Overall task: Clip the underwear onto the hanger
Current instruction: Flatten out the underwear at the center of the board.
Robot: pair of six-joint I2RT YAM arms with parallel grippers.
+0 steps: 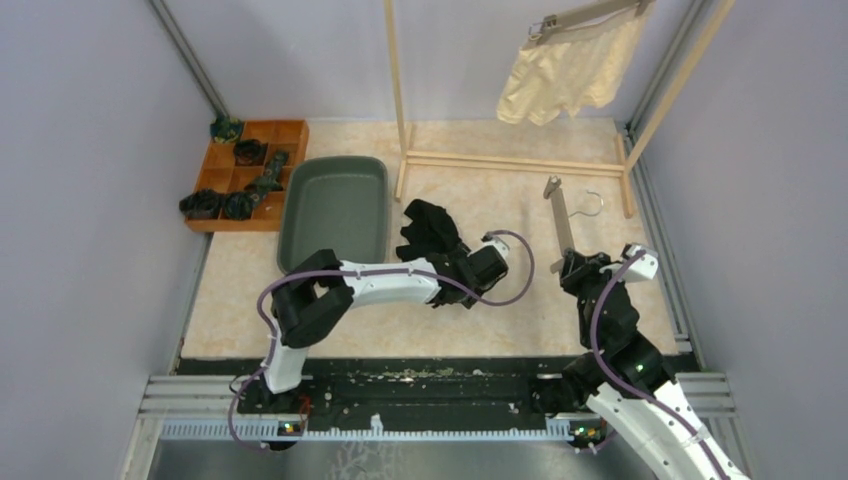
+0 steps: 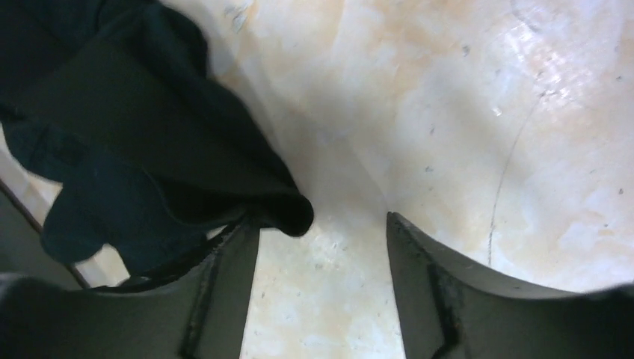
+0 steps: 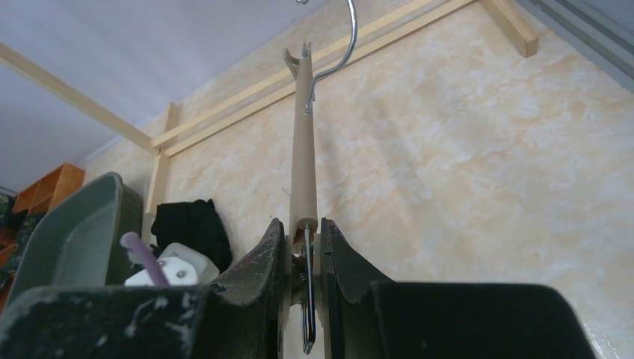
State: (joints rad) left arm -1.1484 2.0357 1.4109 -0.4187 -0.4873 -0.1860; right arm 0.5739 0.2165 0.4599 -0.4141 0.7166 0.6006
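Observation:
The black underwear (image 1: 428, 230) lies bunched on the table next to the grey tub. My left gripper (image 1: 448, 260) is open at its near right edge. In the left wrist view the black cloth (image 2: 134, 127) drapes over the tip of the left finger (image 2: 224, 284), and a fold of it lies between the jaws (image 2: 323, 232). My right gripper (image 1: 571, 263) is shut on the clip end of a wooden hanger (image 1: 558, 215), holding it steeply tilted. The right wrist view shows the hanger bar (image 3: 303, 149) and its metal hook (image 3: 340, 45). The cream underwear (image 1: 565, 70) hangs clipped to another hanger on the rack.
A grey tub (image 1: 335, 205) stands left of the black underwear. A wooden compartment tray (image 1: 245, 170) with dark items sits at the far left. The wooden rack's base rails (image 1: 510, 160) run across the back. Metal frame rails edge the table on the right.

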